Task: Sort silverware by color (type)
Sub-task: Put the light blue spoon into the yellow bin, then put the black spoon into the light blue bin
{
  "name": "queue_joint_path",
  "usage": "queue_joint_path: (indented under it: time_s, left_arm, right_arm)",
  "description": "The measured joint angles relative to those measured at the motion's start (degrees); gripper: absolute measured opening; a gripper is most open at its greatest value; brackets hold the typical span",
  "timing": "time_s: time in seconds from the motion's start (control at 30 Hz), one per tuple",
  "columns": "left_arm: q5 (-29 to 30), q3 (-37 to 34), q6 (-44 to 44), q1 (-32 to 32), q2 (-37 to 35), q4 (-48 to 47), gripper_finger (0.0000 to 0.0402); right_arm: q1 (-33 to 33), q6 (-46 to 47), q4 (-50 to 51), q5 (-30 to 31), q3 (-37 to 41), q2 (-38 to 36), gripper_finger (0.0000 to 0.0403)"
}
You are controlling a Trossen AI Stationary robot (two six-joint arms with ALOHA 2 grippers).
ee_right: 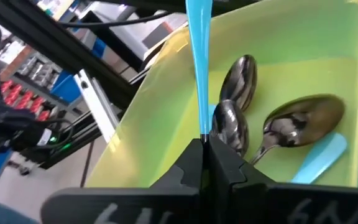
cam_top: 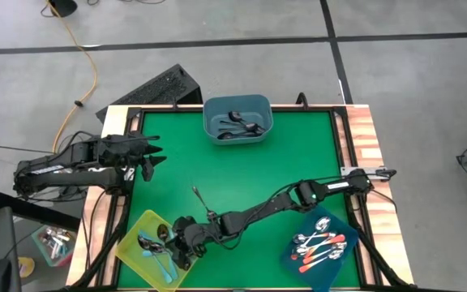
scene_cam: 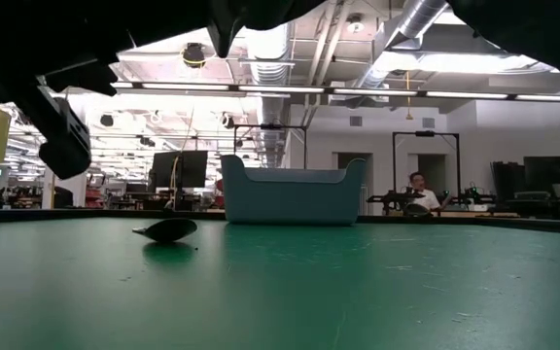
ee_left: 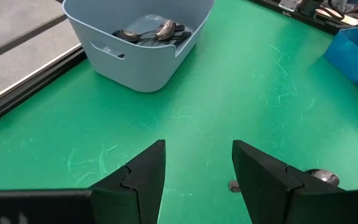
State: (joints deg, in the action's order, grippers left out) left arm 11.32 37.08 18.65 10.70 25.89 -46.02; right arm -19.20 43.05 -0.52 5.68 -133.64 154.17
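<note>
A light blue-handled spoon (ee_right: 198, 62) stands pinched between the pressed-together fingers of the right gripper (ee_right: 204, 146), its handle running straight out from the fingertips over the yellow bin (ee_right: 151, 106). Just beyond the fingertips, on the bin's floor, lie three more spoons (ee_right: 238, 78) with shiny bowls, and a light blue handle (ee_right: 319, 160) shows off to one side of the jaws. From above, the right gripper (cam_top: 186, 242) hangs over the yellow bin's (cam_top: 130, 243) inner edge.

One dark metal spoon (cam_top: 200, 200) lies alone on the green mat (cam_top: 242, 174), near the right arm's forearm and apart from both grippers. Orange-red-handled spoons (cam_top: 321, 243) sit in the dark blue bin (cam_top: 298, 261), well to the right of the right gripper. Dark spoons (ee_left: 151, 34) rest in the grey-blue bin (ee_left: 135, 59), straight ahead of the left gripper (ee_left: 197, 168) and well apart from it.

The left gripper waits at the mat's left edge, its jaws spread with nothing between them.
</note>
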Motion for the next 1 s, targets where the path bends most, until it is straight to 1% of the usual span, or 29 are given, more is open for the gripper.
queue_joint_path:
  time_s: [0.13, 0.4, 0.57, 0.77, 1.0]
  left_arm:
    - [0.0, 0.0, 0.0, 0.0, 0.0, 0.0, 0.017]
    - [0.0, 0.0, 0.0, 0.0, 0.0, 0.0, 0.017]
    - [0.0, 0.0, 0.0, 0.0, 0.0, 0.0, 0.017]
    - [0.0, 0.0, 0.0, 0.0, 0.0, 0.0, 0.017]
    - [-0.6, 0.0, 0.0, 0.0, 0.0, 0.0, 0.017]
  right_arm:
    - [0.3, 0.0, 0.1, -1.4, 0.0, 0.0, 0.0039]
    - [0.3, -1.6, 0.0, -1.4, 0.0, 0.0, 0.0087]
    - [0.5, -1.6, 0.1, -1.5, 0.0, 0.0, 0.0109]
    - [0.9, -4.8, 0.1, -1.4, 0.0, -0.4, 0.0113]
    - [1.8, -6.2, -0.4, -1.4, -1.4, -0.7, 0.0114]
